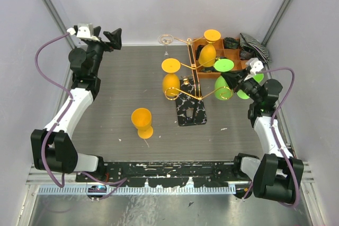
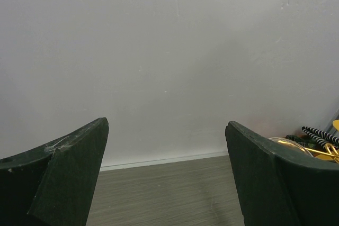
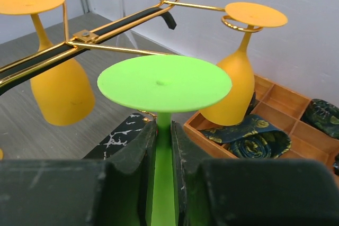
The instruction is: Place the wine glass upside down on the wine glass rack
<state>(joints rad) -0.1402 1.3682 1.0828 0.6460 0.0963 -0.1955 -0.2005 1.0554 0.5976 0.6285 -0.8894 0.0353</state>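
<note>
Working over table (image 1: 122, 83) near far right corner, facing wine glass rack (image 1: 191, 110), holding green wine glass (image 3: 164, 83) inverted, stem upright, foot just short of nearest gold arm, pinching stem narrowly with right fingers (image 3: 132, 157); idling left fingers (image 2: 69, 173) wide, empty, at far left corner.

The right gripper (image 1: 226, 81) holds a green wine glass (image 1: 223, 65) upside down at a scrolled arm of the gold wine glass rack (image 1: 190, 110), where two orange glasses (image 1: 170, 83) hang; a third orange glass (image 1: 142, 120) stands on the table (image 1: 122, 83)
</note>
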